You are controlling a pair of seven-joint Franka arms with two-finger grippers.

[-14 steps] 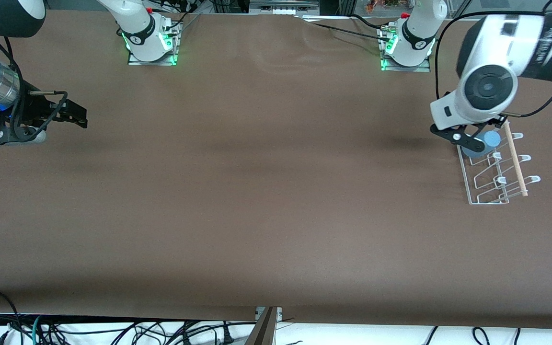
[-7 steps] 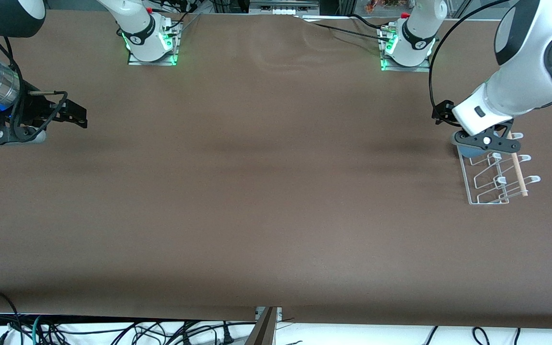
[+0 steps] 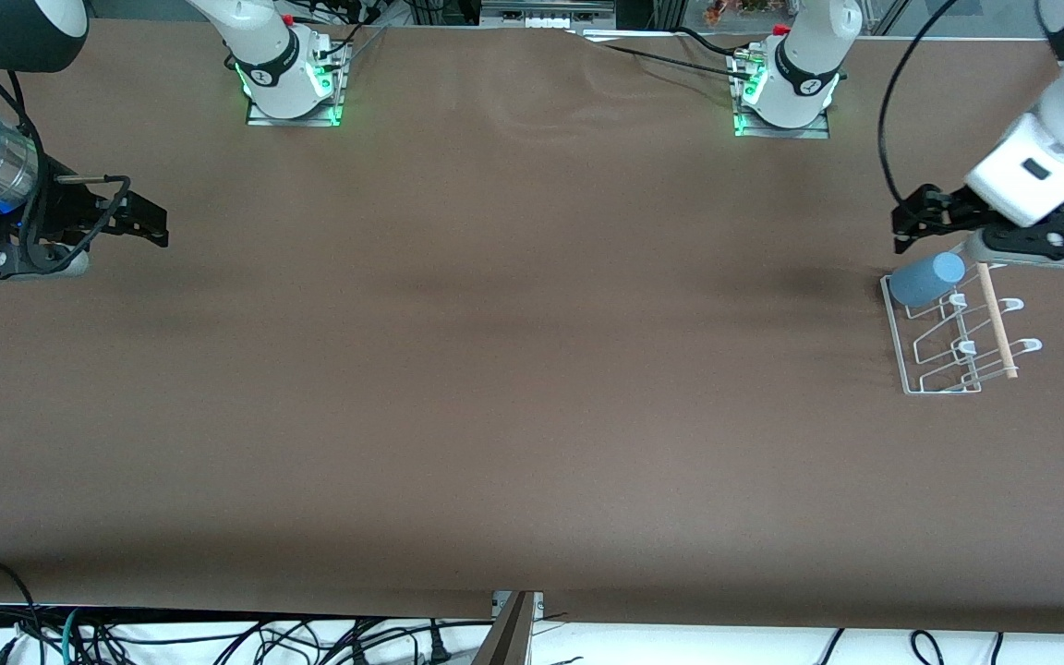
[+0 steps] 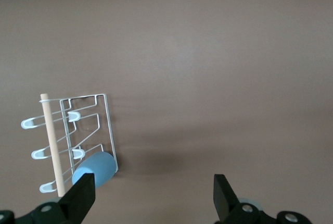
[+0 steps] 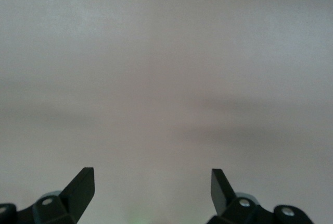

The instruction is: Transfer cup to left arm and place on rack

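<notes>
The light-blue cup (image 3: 927, 277) leans tilted on the white wire rack (image 3: 957, 356), at the rack's end farthest from the front camera. It touches no gripper. The rack's wooden rod (image 3: 996, 323) lies across the prongs. My left gripper (image 3: 924, 222) is open and empty, high above the table beside the cup. In the left wrist view the cup (image 4: 93, 171) and rack (image 4: 86, 125) show below my open left gripper (image 4: 153, 187). My right gripper (image 3: 126, 220) waits open and empty over the right arm's end of the table, with only bare table under it (image 5: 152, 174).
The brown table (image 3: 532, 369) carries only the rack, near the left arm's end. The right arm's base (image 3: 290, 83) and the left arm's base (image 3: 786, 88) stand along the edge farthest from the front camera. Loose cables (image 3: 218, 637) hang off the nearest edge.
My left gripper has let go of the cup and risen away from the rack toward the left arm's end. The cup stays on the rack. The right arm has not moved.
</notes>
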